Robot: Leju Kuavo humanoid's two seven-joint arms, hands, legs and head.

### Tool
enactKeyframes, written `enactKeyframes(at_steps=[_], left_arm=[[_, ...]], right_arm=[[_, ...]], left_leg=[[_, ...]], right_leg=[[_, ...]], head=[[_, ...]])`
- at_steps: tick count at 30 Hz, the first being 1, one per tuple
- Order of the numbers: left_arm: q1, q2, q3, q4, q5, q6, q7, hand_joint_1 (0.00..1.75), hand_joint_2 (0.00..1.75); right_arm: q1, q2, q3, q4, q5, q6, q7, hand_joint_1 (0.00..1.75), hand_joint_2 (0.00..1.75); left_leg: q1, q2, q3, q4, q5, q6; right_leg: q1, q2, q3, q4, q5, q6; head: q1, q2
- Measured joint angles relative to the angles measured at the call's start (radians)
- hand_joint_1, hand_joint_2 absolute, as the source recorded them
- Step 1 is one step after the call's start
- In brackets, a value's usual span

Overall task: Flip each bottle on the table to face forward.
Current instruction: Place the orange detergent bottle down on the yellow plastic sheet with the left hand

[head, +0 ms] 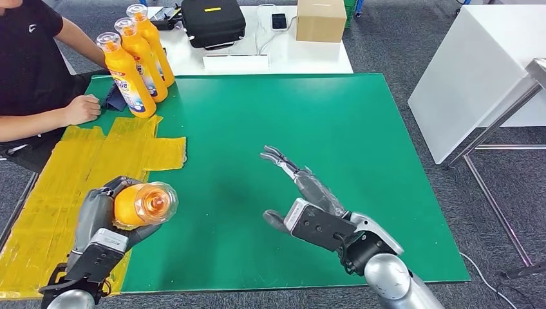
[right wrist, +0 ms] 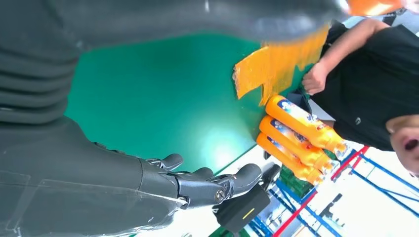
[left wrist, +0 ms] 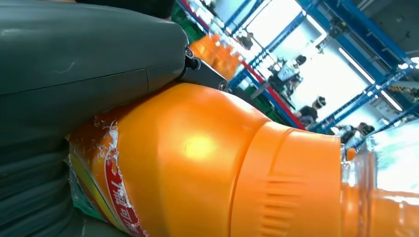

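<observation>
Orange bottle [head: 138, 205] held in my left hand [head: 103, 222], fingers wrapped round its body, above the near left part of the green tabletop [head: 360, 129] and over the yellow tape patch [head: 71, 187]. Bottle is tipped so that its clear cap [head: 156, 203] points toward my camera and slightly right; whether it touches the surface I cannot tell. Left wrist view: orange shoulder and ribbed collar close up, torn edge of a red and white label [left wrist: 116, 197] near my palm, thumb [left wrist: 89, 49] pressed along the bottle's side. My right hand [head: 306, 199] is released and holds nothing: fingers [head: 280, 158] stretched out and apart, palm turned toward the left, over the middle of the tabletop, well apart from the held bottle. Right wrist view shows the same spread fingers against the white table and black case beyond the green edge. Three more orange bottles [head: 135, 61] stand upright in a close row at the far left corner of the tabletop, clear caps up, blue and white labels visible on the nearest. A person in a black shirt [head: 29, 58] sits at the left edge, one fist [head: 80, 109] resting just beside the nearest of the three. Beyond the tabletop a white table [head: 309, 58] carries a black case [head: 212, 22], a cardboard box [head: 320, 19] and a phone [head: 279, 21].
</observation>
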Motion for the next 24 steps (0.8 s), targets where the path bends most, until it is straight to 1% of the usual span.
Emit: enactKeyframes(at_steps=[4, 6, 11, 18, 23, 24], left_arm=[[-0.026, 0.027, 0.004, 0.050, -0.311, 0.119, 0.039, 1.75, 1.75], [-0.043, 0.046, 0.013, 0.104, -0.391, 0.154, 0.049, 1.75, 1.75], [-0.077, 0.089, 0.035, 0.235, -0.484, 0.201, 0.063, 1.75, 1.75], [-0.121, 0.140, 0.048, 0.439, -0.595, 0.216, 0.084, 1.75, 1.75], [-0.140, 0.165, 0.047, 0.560, -0.644, 0.226, 0.091, 1.75, 1.75], [-0.144, 0.169, 0.047, 0.579, -0.652, 0.221, 0.095, 1.31, 1.75]], right_arm=[[0.000, -0.003, -0.012, -0.017, -0.001, 0.008, 0.006, 0.00, 0.00], [-0.005, -0.006, -0.013, -0.025, -0.002, 0.016, 0.014, 0.00, 0.00], [-0.018, -0.017, -0.012, -0.039, -0.002, 0.024, 0.026, 0.00, 0.00], [-0.036, -0.041, -0.009, -0.062, 0.000, 0.032, 0.047, 0.00, 0.00], [-0.040, -0.056, -0.007, -0.071, -0.004, 0.036, 0.053, 0.00, 0.00], [-0.040, -0.058, -0.006, -0.071, -0.005, 0.037, 0.053, 0.00, 0.00]], left_leg=[[0.000, 0.000, 0.000, 0.000, 0.000, 0.000], [0.000, 0.000, 0.000, 0.000, 0.000, 0.000], [0.001, 0.000, 0.001, 0.000, 0.001, 0.000], [0.000, 0.000, 0.000, 0.000, 0.000, 0.000], [0.000, 0.000, 0.000, 0.000, 0.000, 0.000], [0.000, 0.000, 0.000, 0.000, 0.000, 0.000]], right_leg=[[0.000, 0.000, 0.001, 0.000, 0.000, 0.000], [0.000, 0.000, 0.001, 0.000, 0.000, 0.000], [0.001, 0.000, 0.001, 0.000, 0.000, 0.000], [0.000, 0.000, 0.000, 0.000, 0.000, 0.000], [0.000, 0.000, 0.000, 0.000, 0.000, 0.000], [0.000, 0.000, 0.000, 0.000, 0.000, 0.000]], head=[[0.000, 0.000], [0.000, 0.000], [0.000, 0.000], [0.000, 0.000], [0.000, 0.000], [0.000, 0.000]])
